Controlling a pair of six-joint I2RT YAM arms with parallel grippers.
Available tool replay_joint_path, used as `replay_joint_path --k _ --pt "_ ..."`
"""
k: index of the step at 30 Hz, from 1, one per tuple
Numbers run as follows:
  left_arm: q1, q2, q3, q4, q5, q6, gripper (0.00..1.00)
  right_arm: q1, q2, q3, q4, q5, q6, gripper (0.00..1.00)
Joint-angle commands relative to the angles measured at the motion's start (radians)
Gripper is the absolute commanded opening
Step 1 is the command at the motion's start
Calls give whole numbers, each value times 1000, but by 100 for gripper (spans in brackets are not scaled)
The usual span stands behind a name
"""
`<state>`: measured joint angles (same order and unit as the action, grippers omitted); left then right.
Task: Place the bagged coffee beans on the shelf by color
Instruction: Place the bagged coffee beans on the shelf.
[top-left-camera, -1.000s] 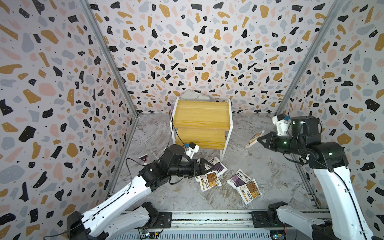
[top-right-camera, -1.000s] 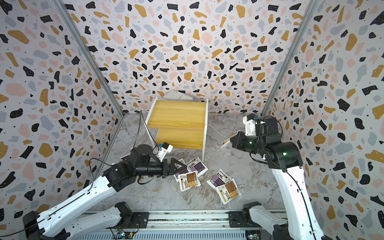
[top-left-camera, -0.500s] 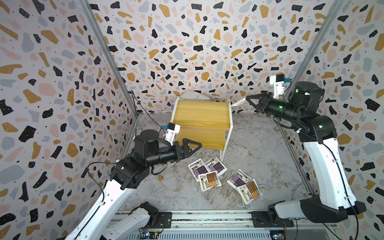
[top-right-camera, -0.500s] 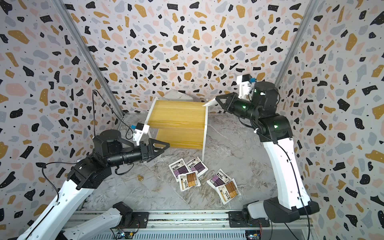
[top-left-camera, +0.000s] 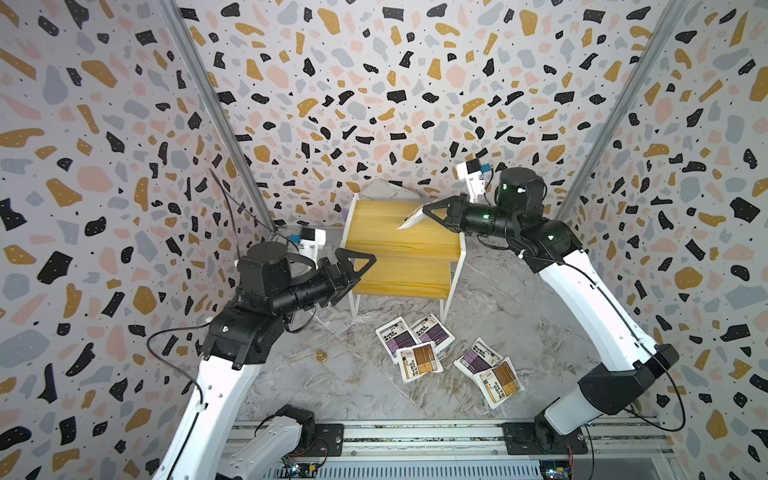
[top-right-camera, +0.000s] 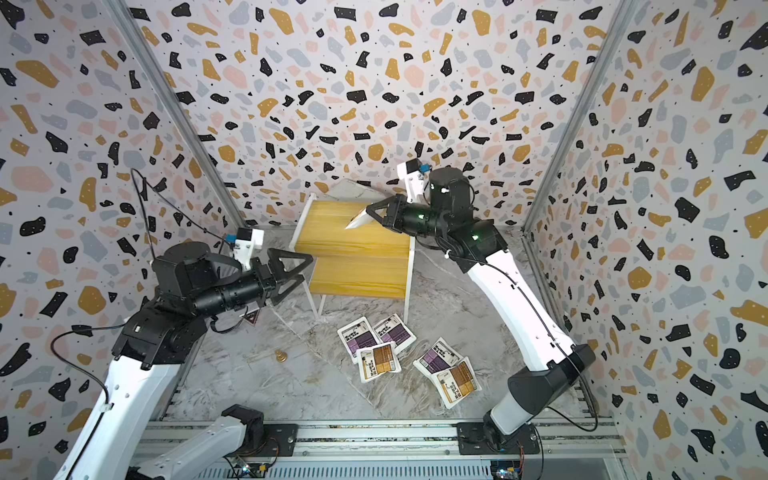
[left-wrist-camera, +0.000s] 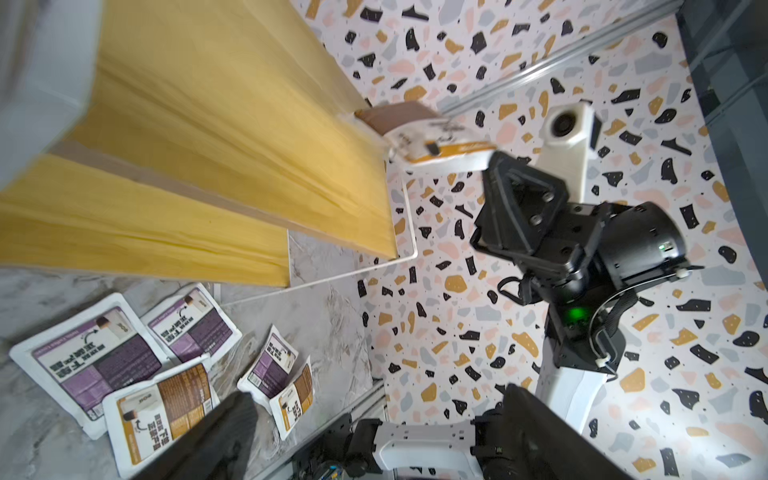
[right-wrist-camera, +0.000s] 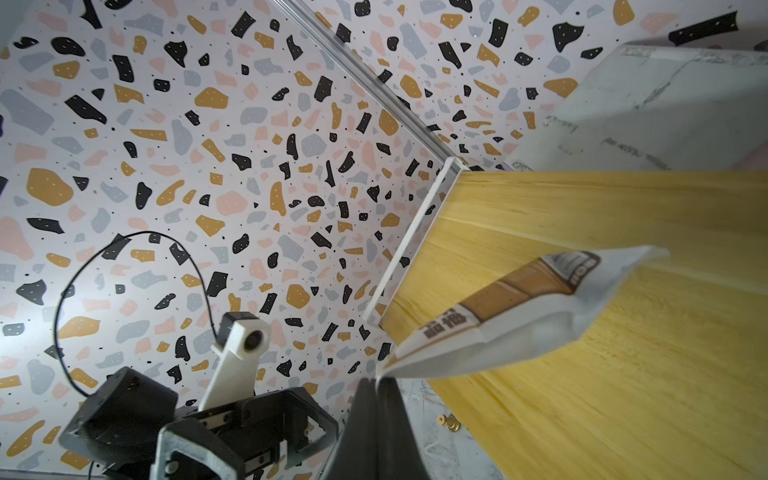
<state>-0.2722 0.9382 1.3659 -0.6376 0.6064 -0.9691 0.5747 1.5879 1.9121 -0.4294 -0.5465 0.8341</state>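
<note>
1. Right gripper (top-left-camera: 424, 212), in both top views, stays clamped on a brown-panel pouch (top-left-camera: 410, 220). It has carried the pouch in over the top board of the shelf (top-left-camera: 374, 232); a second ago it hung out to the shelf's right. Left gripper (top-left-camera: 358, 275), jaws apart and empty, has risen from the five pouches (top-left-camera: 417, 362) on the worktop (top-left-camera: 332, 386) to the lower board's left edge.
2. Left wrist: the held pouch (left-wrist-camera: 440, 143) shows at the top board's far side, and the five lie flat below.
3. Right wrist: the pouch (right-wrist-camera: 519, 316) hangs tilted above the yellow board, its corner pinched.
</note>
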Motion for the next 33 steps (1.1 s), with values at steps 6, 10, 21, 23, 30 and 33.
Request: replay_joint_path --k 6,10,21,23,30,33 --pt "66 28 52 -97 -55 51 97 28 -32 -127 139 0 30 0" --pt "86 40 32 -77 -47 49 97 47 -28 -167 168 -6 48 0" --pt "125 71 7 -60 -12 46 97 66 -26 -220 195 -19 72 27" --pt "132 75 7 -58 -7 46 97 70 -30 -222 168 -23 57 33" --pt "143 86 8 -41 5 44 97 70 -27 -109 -171 20 -112 45" --pt "143 90 -2 -20 17 30 97 70 -6 -32 -353 62 -194 47"
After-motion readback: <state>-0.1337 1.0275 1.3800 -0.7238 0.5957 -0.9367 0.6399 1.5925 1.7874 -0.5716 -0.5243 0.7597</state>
